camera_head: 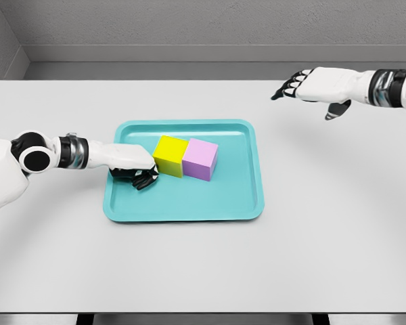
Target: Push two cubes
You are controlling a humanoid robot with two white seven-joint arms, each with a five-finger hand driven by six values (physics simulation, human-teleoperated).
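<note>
1. Yellow cube [170, 155] on the teal tray [247, 203], just right of the left hand [134, 167], touching or nearly touching its curled fingertips [147, 180].
2. Pink cube [201, 158] pressed side by side against the yellow one, on the far side from that hand.
3. Left hand low inside the tray's left part, fingers curled under, gripping nothing, knuckles toward the yellow cube.
4. Right hand [313, 86] raised above the white table [338, 257], well apart from tray and cubes, up and to the right; fingers loosely extended, holding nothing.
</note>
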